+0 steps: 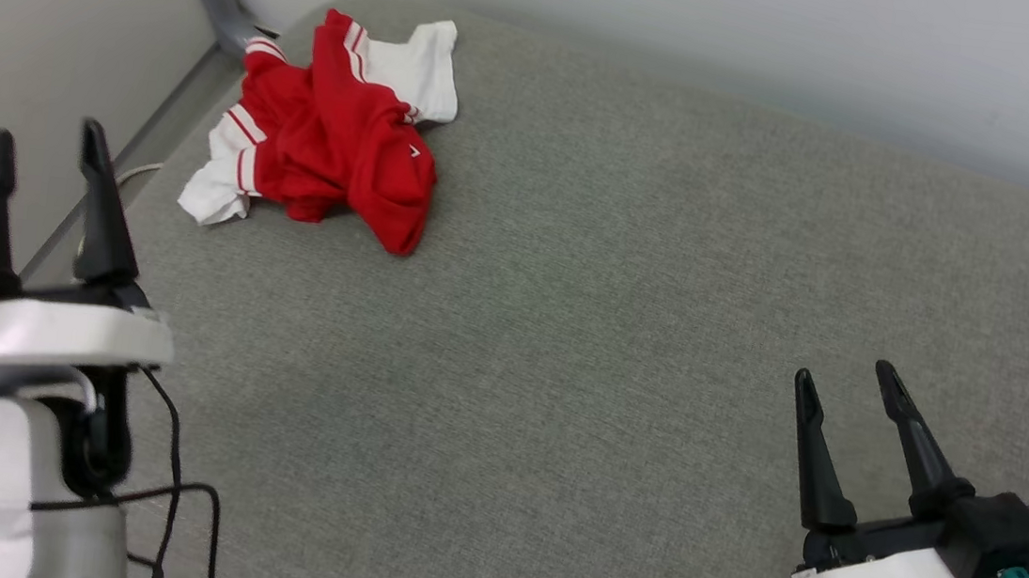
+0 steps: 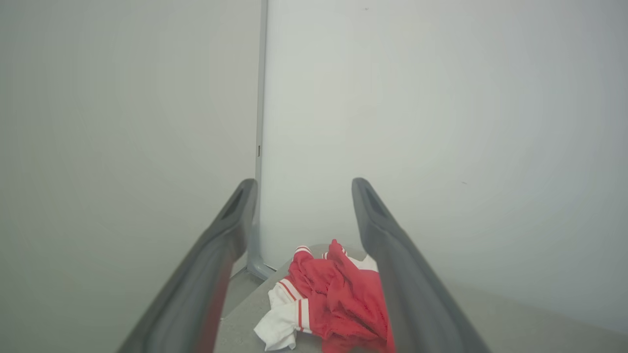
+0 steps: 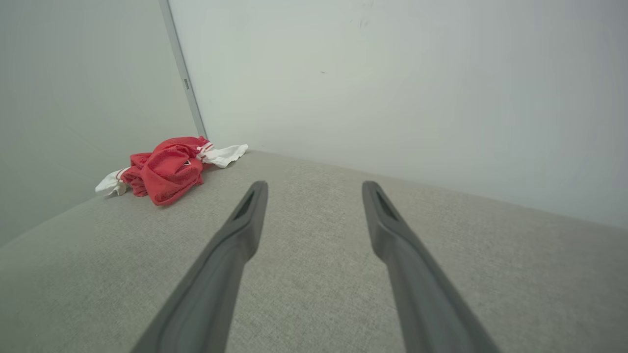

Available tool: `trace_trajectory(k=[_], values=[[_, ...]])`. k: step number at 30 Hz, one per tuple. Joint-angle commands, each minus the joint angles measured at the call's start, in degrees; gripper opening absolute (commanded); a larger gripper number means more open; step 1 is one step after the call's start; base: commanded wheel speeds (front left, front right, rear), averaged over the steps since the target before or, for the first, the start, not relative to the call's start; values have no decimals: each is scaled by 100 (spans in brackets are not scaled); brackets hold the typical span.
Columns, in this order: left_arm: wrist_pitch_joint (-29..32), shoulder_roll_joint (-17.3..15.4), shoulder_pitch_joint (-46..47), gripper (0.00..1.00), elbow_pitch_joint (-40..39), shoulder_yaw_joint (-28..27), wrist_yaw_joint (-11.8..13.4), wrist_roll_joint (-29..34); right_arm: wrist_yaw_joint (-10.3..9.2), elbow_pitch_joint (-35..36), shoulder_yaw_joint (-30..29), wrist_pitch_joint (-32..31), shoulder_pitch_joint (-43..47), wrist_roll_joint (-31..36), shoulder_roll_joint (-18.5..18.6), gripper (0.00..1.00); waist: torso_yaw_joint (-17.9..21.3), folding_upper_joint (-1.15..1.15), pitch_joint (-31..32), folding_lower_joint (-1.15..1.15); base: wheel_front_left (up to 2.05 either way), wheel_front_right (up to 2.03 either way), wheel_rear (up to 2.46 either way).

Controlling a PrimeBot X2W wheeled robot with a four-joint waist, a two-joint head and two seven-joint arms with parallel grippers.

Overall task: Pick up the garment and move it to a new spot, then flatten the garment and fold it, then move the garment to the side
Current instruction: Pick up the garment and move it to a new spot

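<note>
Head cam: the crumpled red jersey T-shirt (image 1: 331, 130) sits at 11 o'clock, bunched into the far left corner of the grey fabric surface (image 1: 565, 351). One white sleeve lies just beside the left edge and the other is near the back edge under the wall (image 1: 784, 41). From 12 round to 4 o'clock I've got open grey cloth. The left gripper (image 1: 48, 132) is at 8 o'clock by the left edge, fingers spread wide, holding nothing. The right gripper (image 1: 845, 371) at 4 o'clock is the same.

Garment (image 2: 338, 294) partly behind finger of left gripper (image 2: 304, 184) (bottom edge crops it).
</note>
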State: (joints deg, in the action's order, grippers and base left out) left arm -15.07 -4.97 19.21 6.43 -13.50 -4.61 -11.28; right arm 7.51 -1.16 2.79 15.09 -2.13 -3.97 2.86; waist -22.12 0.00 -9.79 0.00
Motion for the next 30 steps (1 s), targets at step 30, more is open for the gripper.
trace_trajectory(k=[30], values=[[2978,-2335,3519,100,3293,2285,-281,-2018,-4,989,-375,12,-707,517,70,100,1155,0,-1858,0,0,0,0]])
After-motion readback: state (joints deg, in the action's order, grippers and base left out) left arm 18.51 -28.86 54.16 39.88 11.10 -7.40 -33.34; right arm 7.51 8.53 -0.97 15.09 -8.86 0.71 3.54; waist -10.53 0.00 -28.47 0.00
